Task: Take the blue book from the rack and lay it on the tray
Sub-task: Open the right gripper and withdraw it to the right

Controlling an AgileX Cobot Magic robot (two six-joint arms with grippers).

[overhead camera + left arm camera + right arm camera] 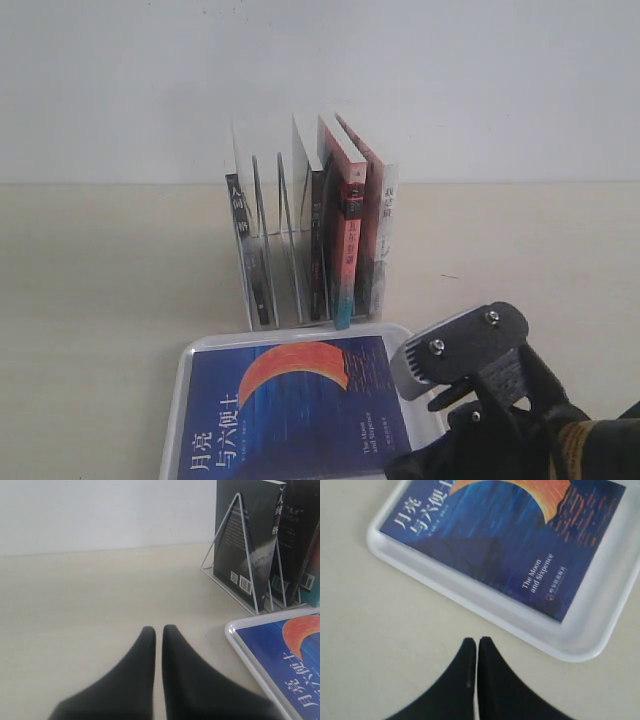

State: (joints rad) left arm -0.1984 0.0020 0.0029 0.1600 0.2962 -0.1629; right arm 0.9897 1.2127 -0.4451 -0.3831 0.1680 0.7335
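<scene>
blue book (300, 410) lay flat, cover up, in the tray (186, 372), just in front of the rack (268, 280), left gripper (158, 629) clenched on nothing, right gripper (478, 641) clenched on nothing beside the tray

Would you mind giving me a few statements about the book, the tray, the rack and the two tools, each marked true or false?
1. The blue book lies cover up in the tray. True.
2. The right tool grips the blue book. False: it is shut on nothing, outside the tray.
3. The rack is empty. False: several books stand in it.
4. The left tool is shut and holds nothing. True.
</scene>
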